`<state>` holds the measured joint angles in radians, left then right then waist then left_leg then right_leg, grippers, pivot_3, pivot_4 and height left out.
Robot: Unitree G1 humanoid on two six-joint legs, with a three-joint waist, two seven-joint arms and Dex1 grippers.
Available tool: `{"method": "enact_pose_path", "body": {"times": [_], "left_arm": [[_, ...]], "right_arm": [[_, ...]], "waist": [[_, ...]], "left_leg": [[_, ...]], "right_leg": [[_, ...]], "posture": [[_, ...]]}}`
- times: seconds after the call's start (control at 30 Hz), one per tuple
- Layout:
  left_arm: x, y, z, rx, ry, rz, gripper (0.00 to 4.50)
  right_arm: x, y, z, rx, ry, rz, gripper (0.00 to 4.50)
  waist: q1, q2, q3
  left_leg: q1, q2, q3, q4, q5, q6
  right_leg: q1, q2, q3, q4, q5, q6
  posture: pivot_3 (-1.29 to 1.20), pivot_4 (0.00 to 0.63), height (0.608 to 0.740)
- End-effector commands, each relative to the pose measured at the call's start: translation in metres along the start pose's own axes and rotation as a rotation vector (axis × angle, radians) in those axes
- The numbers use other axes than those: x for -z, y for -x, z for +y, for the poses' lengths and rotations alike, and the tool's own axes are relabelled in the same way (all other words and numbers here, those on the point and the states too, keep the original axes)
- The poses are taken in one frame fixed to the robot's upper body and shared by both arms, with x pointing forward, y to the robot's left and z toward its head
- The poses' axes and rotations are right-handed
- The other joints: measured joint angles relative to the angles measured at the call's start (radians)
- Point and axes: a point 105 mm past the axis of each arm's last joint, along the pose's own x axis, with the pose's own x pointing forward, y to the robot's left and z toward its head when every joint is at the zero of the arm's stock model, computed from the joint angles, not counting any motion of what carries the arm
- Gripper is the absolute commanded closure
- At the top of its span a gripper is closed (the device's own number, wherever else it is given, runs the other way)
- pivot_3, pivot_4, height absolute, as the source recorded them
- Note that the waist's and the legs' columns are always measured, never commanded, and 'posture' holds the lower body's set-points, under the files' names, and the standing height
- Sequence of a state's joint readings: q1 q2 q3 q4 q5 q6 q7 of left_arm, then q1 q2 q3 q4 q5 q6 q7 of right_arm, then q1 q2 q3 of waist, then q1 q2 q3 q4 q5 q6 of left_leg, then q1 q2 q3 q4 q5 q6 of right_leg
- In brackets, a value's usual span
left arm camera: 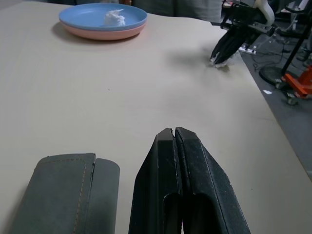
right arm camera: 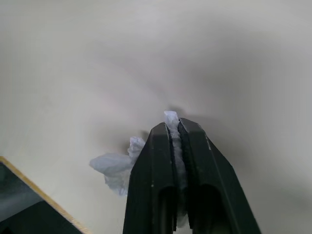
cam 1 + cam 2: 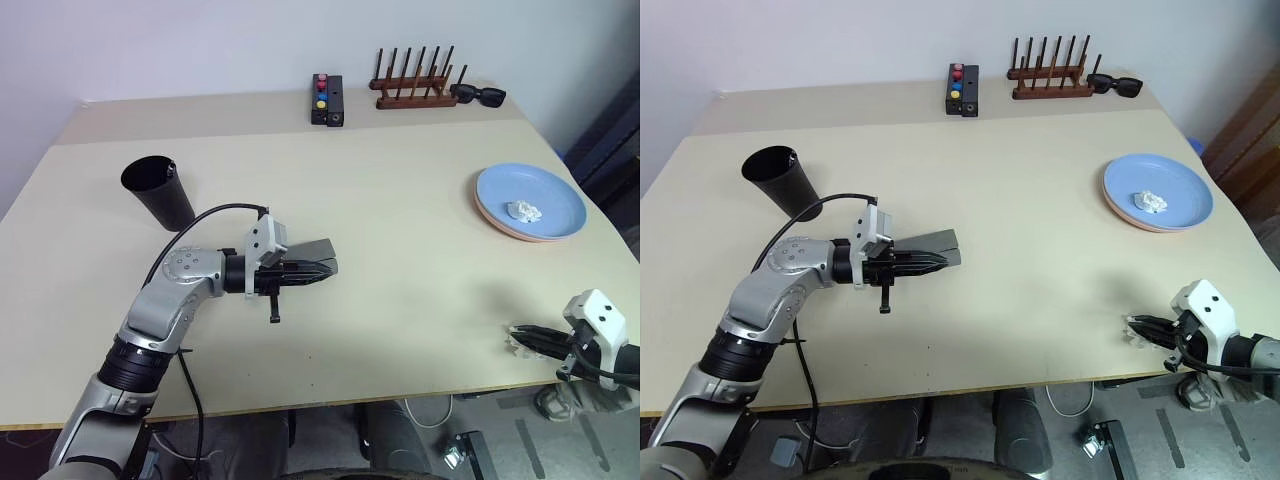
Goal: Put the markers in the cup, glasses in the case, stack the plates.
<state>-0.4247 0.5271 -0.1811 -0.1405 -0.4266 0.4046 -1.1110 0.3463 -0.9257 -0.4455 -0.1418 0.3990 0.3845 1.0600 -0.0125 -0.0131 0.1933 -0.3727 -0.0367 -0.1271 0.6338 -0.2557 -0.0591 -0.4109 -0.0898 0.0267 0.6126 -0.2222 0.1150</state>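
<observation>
The grey case (image 3: pixel 318 250) lies on the table left of centre. My left gripper (image 3: pixel 336 268) is shut and empty, its black fingers (image 1: pixel 174 185) alongside the case. The black cup (image 3: pixel 160 192) stands behind my left arm. At the right, the light blue plate (image 3: pixel 560 195) sits stacked on the pink plate (image 1: pixel 105 33), with a crumpled white wad (image 3: pixel 524 210) on it. My right gripper (image 2: pixel 174 126) is shut on a crumpled white tissue (image 2: pixel 114 165) just inside the table's front right edge. The markers are out of view.
Along the back edge stand a black box with coloured buttons (image 3: pixel 327 100), a wooden peg rack (image 3: pixel 412 88) and black sunglasses (image 3: pixel 478 95). The table's front edge (image 3: pixel 420 392) runs close under my right gripper. A black cable (image 3: pixel 215 212) loops over my left arm.
</observation>
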Motion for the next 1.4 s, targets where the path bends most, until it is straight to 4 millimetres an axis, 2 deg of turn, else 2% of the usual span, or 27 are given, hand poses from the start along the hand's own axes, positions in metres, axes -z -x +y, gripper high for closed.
{"method": "enact_pose_path", "body": {"times": [0.03, 0.2, 0.27, 0.33, 0.43, 0.57, 0.67, 0.7, 0.8, 0.97, 1.1, 1.2, 1.27, 1.4], "left_arm": [[-0.011, 0.001, -0.003, 0.005, -0.033, -0.037, 4.50], [-0.012, 0.000, -0.001, -0.007, -0.028, -0.049, 4.50], [-0.013, 0.000, 0.000, -0.016, -0.028, -0.057, 4.50], [-0.014, -0.001, 0.001, -0.026, -0.030, -0.062, 4.50], [-0.016, 0.002, 0.002, -0.049, -0.035, -0.069, 4.50], [-0.016, 0.006, 0.001, -0.076, -0.029, -0.070, 4.50], [-0.015, 0.009, -0.001, -0.102, -0.020, -0.072, 4.50], [-0.015, 0.010, -0.001, -0.109, -0.018, -0.072, 4.50], [-0.015, 0.012, -0.002, -0.125, -0.010, -0.076, 4.50], [-0.015, 0.011, -0.003, -0.127, -0.002, -0.079, 4.50], [-0.017, 0.011, 0.001, -0.136, -0.015, -0.085, 4.50], [-0.019, 0.018, 0.011, -0.186, -0.033, -0.091, 4.50], [-0.020, 0.031, 0.022, -0.251, -0.044, -0.084, 4.50], [-0.014, 0.067, 0.028, -0.351, -0.055, -0.023, 4.50]], "right_arm": [[-0.038, 0.003, -0.012, 0.085, 0.088, -0.127, 4.48], [-0.105, -0.009, -0.060, 0.355, 0.209, -0.352, 4.48], [-0.120, -0.022, -0.079, 0.448, 0.221, -0.379, 4.48], [-0.123, -0.037, -0.097, 0.531, 0.230, -0.352, 4.48], [-0.115, -0.059, -0.129, 0.655, 0.192, -0.290, 4.48], [-0.106, -0.066, -0.154, 0.758, 0.143, -0.265, 4.48], [-0.100, -0.066, -0.164, 0.789, 0.119, -0.244, 4.48], [-0.099, -0.066, -0.166, 0.791, 0.114, -0.241, 4.48], [-0.099, -0.065, -0.168, 0.784, 0.091, -0.261, 3.52], [-0.110, -0.052, -0.172, 0.830, 0.123, -0.333, 1.04], [-0.124, -0.040, -0.169, 0.813, 0.148, -0.431, 1.04], [-0.134, -0.035, -0.158, 0.751, 0.191, -0.503, 1.04], [-0.143, -0.034, -0.140, 0.648, 0.232, -0.557, 1.04], [-0.146, -0.044, -0.085, 0.330, 0.292, -0.568, 1.04]], "waist": [[-0.002, 0.000, 0.000], [-0.006, 0.000, 0.000], [-0.003, -0.001, 0.000], [-0.001, -0.001, 0.000], [0.002, -0.001, 0.001], [-0.001, 0.000, 0.001], [-0.008, 0.000, 0.001], [-0.010, 0.000, 0.001], [-0.011, 0.000, 0.001], [-0.015, 0.000, 0.001], [-0.027, 0.000, 0.001], [-0.030, 0.000, 0.001], [-0.031, 0.000, 0.001], [-0.034, 0.001, 0.000]], "left_leg": [[0.000, 0.000, 0.000, 0.000, 0.000, 0.000], [0.000, 0.000, 0.000, 0.000, 0.000, 0.000], [0.000, 0.000, 0.000, 0.000, 0.000, 0.000], [0.000, 0.000, 0.000, 0.000, 0.000, 0.000], [-0.001, 0.000, 0.000, -0.001, 0.000, 0.000], [-0.003, -0.001, 0.001, -0.003, 0.000, 0.000], [-0.003, -0.001, 0.002, -0.004, 0.000, 0.000], [-0.002, -0.001, 0.002, -0.004, 0.000, 0.000], [-0.002, -0.001, 0.002, -0.003, 0.000, 0.000], [-0.001, -0.001, 0.003, -0.001, 0.000, 0.000], [-0.001, -0.001, 0.002, -0.002, 0.000, 0.000], [-0.001, -0.001, 0.002, -0.002, 0.000, 0.000], [0.000, -0.001, 0.002, -0.002, 0.000, 0.000], [0.001, 0.000, 0.002, -0.003, 0.000, 0.000]], "right_leg": [[0.000, 0.000, 0.000, 0.000, 0.000, 0.000], [0.001, 0.000, 0.000, 0.000, 0.000, 0.000], [0.000, 0.000, 0.000, 0.000, 0.000, -0.001], [-0.001, 0.000, 0.000, 0.000, 0.001, -0.001], [-0.002, 0.000, 0.000, -0.001, 0.003, -0.004], [-0.004, -0.002, 0.000, -0.001, 0.004, 0.000], [-0.005, -0.002, 0.000, -0.001, 0.004, 0.000], [-0.005, -0.002, 0.000, -0.001, 0.004, 0.000], [-0.004, -0.002, 0.000, 0.000, 0.003, 0.000], [-0.002, -0.002, 0.000, 0.000, 0.003, -0.002], [-0.002, -0.002, 0.000, 0.000, 0.004, -0.001], [-0.002, -0.002, 0.000, 0.000, 0.004, 0.000], [-0.002, -0.002, 0.000, 0.000, 0.004, 0.000], [-0.003, -0.001, 0.000, 0.002, 0.004, 0.001]], "posture": [[0.00, 0.150, 0.732], [0.00, 0.150, 0.732], [0.00, 0.150, 0.732], [0.00, 0.150, 0.732], [0.00, 0.150, 0.732], [0.00, 0.150, 0.732], [0.00, 0.150, 0.732], [0.00, 0.150, 0.732], [0.00, 0.150, 0.732], [0.00, 0.150, 0.732], [0.00, 0.150, 0.732], [0.00, 0.150, 0.732], [0.00, 0.150, 0.732], [0.00, 0.150, 0.732]]}}
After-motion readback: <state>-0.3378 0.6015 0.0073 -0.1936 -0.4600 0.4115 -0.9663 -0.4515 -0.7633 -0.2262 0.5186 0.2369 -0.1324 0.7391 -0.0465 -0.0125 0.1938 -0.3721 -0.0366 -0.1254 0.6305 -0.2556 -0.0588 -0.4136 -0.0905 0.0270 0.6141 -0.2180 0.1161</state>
